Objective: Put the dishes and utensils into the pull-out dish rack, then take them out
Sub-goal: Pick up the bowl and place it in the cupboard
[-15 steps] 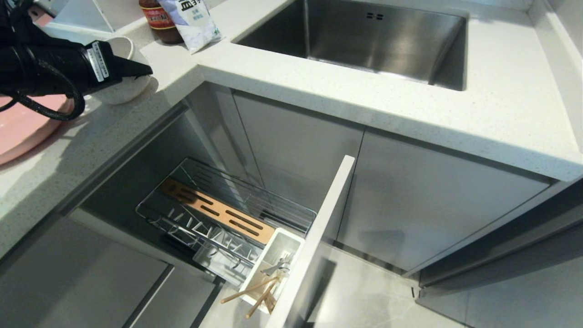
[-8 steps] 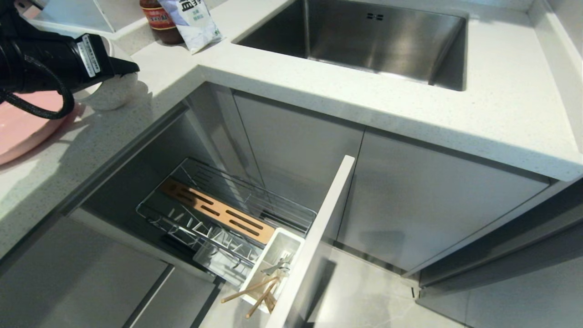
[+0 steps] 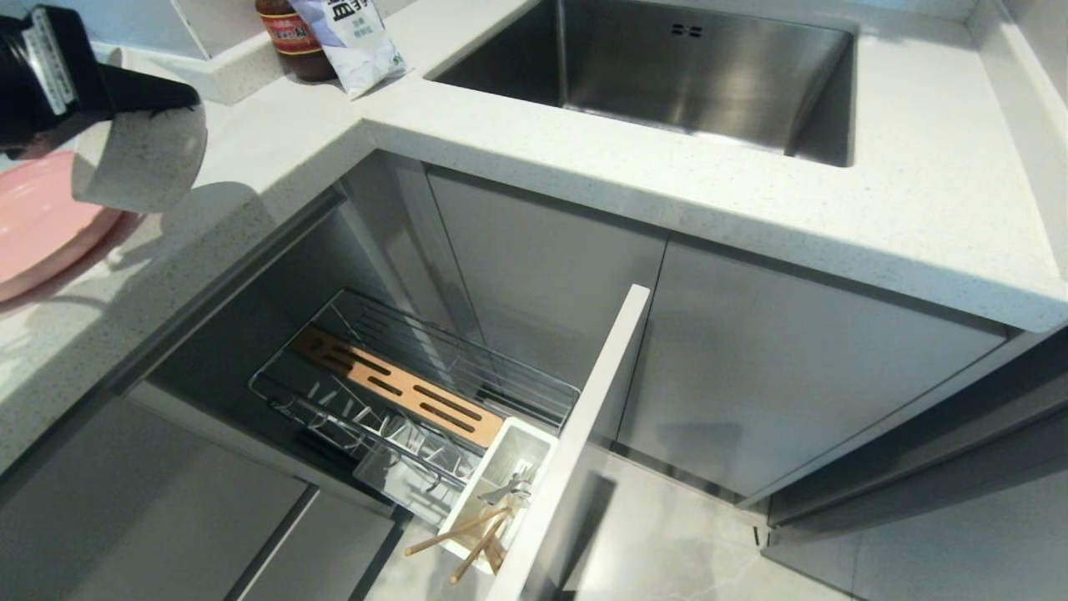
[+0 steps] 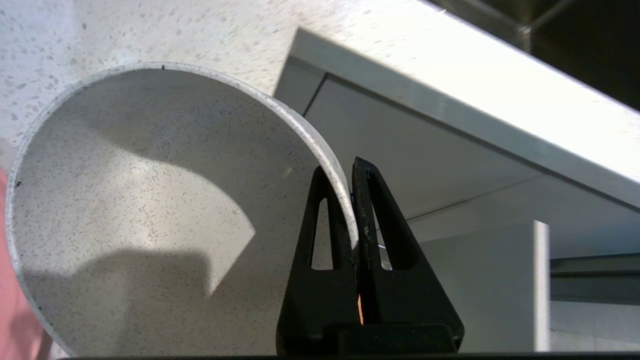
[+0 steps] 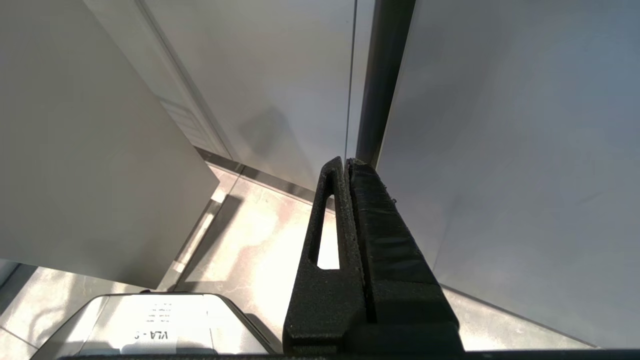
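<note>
The thin wooden chopsticks (image 3: 455, 541) and silver fork (image 3: 511, 488) already stood in the chrome wire pull-out rack (image 3: 400, 392), at six o'clock; the left gripper (image 4: 352, 175) pinched the round speckled off-white bowl (image 3: 138, 159) at ten o'clock above the counter (image 3: 275, 142); the big flat pink plate (image 3: 37, 225) waited; the right gripper (image 5: 346, 167) was closed, empty.

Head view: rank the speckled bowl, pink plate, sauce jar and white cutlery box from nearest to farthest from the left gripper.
1. Speckled bowl: held by its rim in the left gripper, raised above the counter.
2. Pink plate: on the counter just below.
3. Sauce jar: back of the counter.
4. White cutlery box: down in the rack.
</note>
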Robot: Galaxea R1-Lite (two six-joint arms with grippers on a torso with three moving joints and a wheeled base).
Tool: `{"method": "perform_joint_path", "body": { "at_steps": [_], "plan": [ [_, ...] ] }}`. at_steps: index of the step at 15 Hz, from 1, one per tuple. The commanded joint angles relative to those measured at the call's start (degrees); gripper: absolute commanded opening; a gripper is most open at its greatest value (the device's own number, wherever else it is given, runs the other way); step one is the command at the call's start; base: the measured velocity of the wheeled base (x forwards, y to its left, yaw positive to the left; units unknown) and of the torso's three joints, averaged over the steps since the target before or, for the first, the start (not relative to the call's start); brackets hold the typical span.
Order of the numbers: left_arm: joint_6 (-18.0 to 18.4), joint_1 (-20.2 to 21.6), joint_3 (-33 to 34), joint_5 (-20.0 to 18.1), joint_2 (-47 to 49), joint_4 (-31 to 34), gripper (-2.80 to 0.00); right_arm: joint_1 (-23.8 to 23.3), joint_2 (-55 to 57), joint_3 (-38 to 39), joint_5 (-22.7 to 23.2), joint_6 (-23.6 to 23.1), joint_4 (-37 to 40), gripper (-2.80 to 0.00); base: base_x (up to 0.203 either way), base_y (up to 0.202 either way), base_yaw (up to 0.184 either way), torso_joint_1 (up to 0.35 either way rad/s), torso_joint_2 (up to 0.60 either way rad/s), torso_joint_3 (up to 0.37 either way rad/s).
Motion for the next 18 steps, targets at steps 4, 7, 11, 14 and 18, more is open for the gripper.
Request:
{"method": "perform_joint_path", "body": {
  "at_steps": [4, 7, 11, 14, 18],
  "plan": [
    [-0.4, -12.3, 6.4, 2.7, -13.7, 0.1, -2.8, 0.0, -0.1, 0.1, 0.0, 0.0, 0.0, -2.8, 0.0, 0.0, 0.0, 0.0, 0.0, 0.0],
    [-0.3, -22.6, 14.7, 7.1, -18.0, 0.1, -2.8, 0.0, -0.1, 0.0, 0.0, 0.1, 0.0, -2.8, 0.0, 0.0, 0.0, 0.0, 0.0, 0.0],
    [-0.9, -24.2, 22.6, 13.0, -19.6, 0.2, -2.8, 0.0, -0.1, 0.0, 0.0, 0.0, 0.0, -2.8, 0.0, 0.0, 0.0, 0.0, 0.0, 0.0],
    [-13.9, -25.2, 25.3, 14.2, -19.7, 0.3, -2.8, 0.0, -0.1, 0.0, 0.0, 0.0, 0.0, -2.8, 0.0, 0.0, 0.0, 0.0, 0.0, 0.0],
    [-37.4, -27.1, 26.0, 13.9, -16.7, 0.0, -2.8, 0.0, -0.1, 0.0, 0.0, 0.0, 0.0, -2.8, 0.0, 0.0, 0.0, 0.0, 0.0, 0.0]
  ]
}}
